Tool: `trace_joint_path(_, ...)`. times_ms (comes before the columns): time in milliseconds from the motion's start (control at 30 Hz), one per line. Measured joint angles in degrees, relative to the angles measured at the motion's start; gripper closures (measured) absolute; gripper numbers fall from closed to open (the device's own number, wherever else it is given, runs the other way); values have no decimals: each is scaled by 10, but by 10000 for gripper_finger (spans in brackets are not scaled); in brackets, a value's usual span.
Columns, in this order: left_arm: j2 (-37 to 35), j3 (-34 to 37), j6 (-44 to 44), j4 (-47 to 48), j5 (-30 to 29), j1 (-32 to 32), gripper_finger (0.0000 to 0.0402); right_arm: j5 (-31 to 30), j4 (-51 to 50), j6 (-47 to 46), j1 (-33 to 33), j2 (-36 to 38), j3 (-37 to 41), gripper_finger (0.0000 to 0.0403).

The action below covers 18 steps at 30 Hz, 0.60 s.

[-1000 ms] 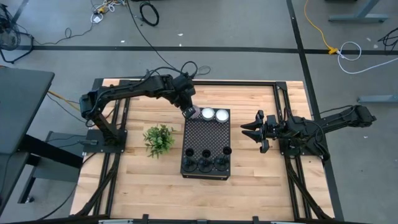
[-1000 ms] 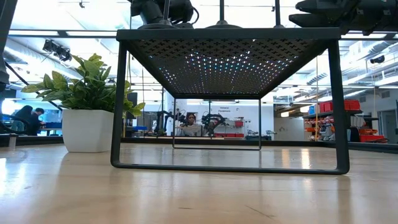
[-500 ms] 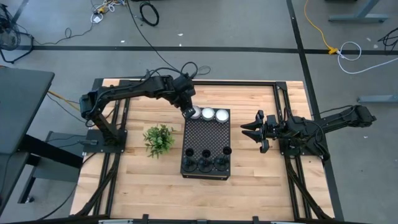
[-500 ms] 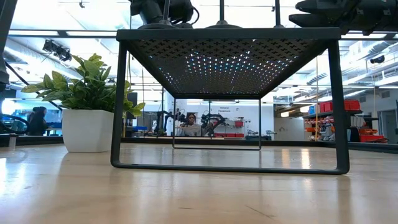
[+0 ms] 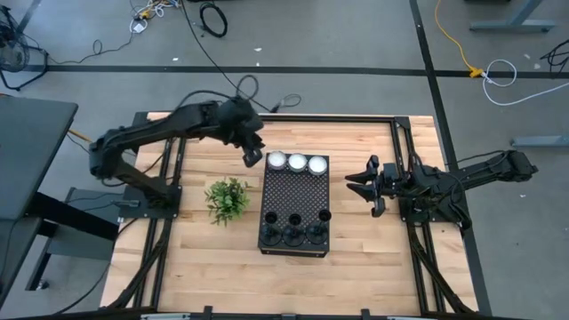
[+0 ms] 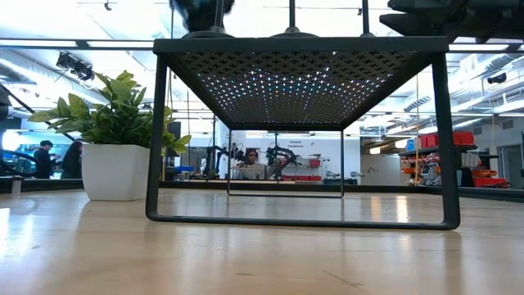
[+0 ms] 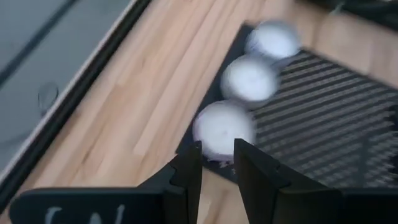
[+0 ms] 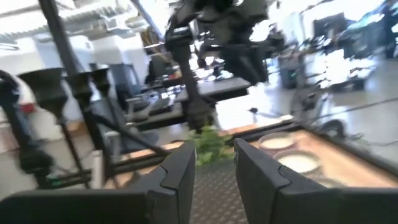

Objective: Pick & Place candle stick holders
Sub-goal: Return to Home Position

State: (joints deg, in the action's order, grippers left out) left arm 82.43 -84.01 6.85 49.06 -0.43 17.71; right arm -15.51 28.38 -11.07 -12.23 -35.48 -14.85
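Getting the left arm back to rest without touching anything is what this step seems to ask, so start from the layout of the wooden table (image 5: 204, 262). The black perforated shelf (image 5: 294, 191) stands at its centre. The left arm reaches across the far side toward the shelf's far-left corner, and the right arm is held raised at the right edge, apart from the work. The potted plant (image 5: 228, 199) sits just left of the shelf, under the path the left arm would likely take home. I would lift first and only then swing toward the base, rather than sweep low across the leaves. Three candle stick holders (image 5: 292, 231) stand upright in a row along the shelf's near edge, well apart from either gripper and not in hand; they only need leaving alone. Three white candles (image 5: 298, 163) line the far edge, and the leftmost is the real hazard. The left gripper (image 5: 252, 159) hangs just beside it, off the shelf's corner, its fingers (image 7: 188, 177) slightly parted with nothing between them. Drawing straight away from that candle before turning the wrist should avoid a nudge. The right gripper (image 5: 359, 188) points at the shelf from the right, fingers likewise apart and empty.
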Motion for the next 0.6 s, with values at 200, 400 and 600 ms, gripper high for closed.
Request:
trace_joint_path(200, -56, 0, -31, 1, -7, -61, 307, -78, 3, 15, 0, 0, 0, 292)
trace_joint_path(400, -107, 27, -51, 1, -80, -157, 307, -41, -51, -12, 0, 15, 1, 292)
trace_joint_path(600, -234, 229, -42, -132, -129, -221, 307, 32, -130, 6, 0, 76, 0, 292)
